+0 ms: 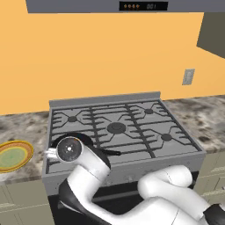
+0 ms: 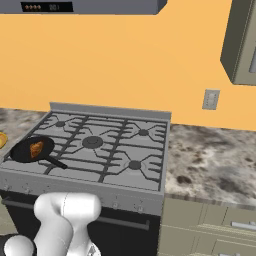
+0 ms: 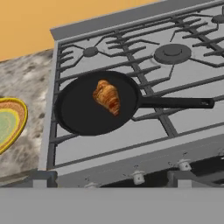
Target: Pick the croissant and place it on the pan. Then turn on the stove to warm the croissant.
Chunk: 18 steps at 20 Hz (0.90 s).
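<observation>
Whether the claw is apart or together cannot be told: its fingertips cannot be made out in the hand view, and in the left base view the arm's white wrist hides that end. Nothing can be seen held or touched by it.

The croissant (image 3: 107,97) lies inside the pan (image 3: 83,116), a little above the middle of the hand view. It is a small golden-brown crescent with darker ridged folds, resting on the pan's flat matte black floor, toward its right half. The pan is round and shallow, with a long thin black handle running right across the grates. In the right base view the pan (image 2: 25,151) sits at the left edge, croissant (image 2: 36,148) in it.

The stove (image 3: 144,144) is smooth grey metal with black bar grates, round burners and small pale knobs along its front edge. At the left edge of the hand view, a yellow-rimmed green plate (image 3: 9,124) rests on a mottled stone counter (image 3: 26,74). Behind is a flat orange wall (image 1: 110,57).
</observation>
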Motion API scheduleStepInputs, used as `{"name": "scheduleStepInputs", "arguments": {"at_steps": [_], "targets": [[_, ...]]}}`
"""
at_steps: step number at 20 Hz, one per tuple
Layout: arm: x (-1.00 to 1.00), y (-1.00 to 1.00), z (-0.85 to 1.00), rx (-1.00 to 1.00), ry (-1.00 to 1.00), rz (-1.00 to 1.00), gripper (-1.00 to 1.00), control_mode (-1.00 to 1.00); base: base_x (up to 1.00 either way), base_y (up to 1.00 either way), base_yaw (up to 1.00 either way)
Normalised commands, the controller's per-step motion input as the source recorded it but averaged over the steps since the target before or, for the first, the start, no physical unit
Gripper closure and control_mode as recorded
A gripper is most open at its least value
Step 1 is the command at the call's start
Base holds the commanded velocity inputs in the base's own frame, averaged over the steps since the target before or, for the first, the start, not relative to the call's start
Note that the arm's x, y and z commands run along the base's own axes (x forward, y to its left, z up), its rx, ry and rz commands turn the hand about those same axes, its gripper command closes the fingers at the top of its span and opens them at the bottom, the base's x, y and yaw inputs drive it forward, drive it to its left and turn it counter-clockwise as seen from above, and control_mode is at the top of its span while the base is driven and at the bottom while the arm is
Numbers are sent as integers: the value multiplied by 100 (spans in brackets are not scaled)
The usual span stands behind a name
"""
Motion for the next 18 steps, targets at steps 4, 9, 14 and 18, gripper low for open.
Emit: {"name": "scheduleStepInputs", "arguments": {"at_steps": [4, 9, 14, 18], "targets": [[-32, 1, -14, 0, -13, -12, -100, -100, 0, 0, 0], [-23, 3, -19, 0, -19, -3, -100, -100, 0, 0, 0], [-15, 4, -16, -1, -16, 0, -100, -100, 0, 0, 0], [-10, 1, -15, -1, -14, 0, -100, -100, 0, 0, 0]]}}
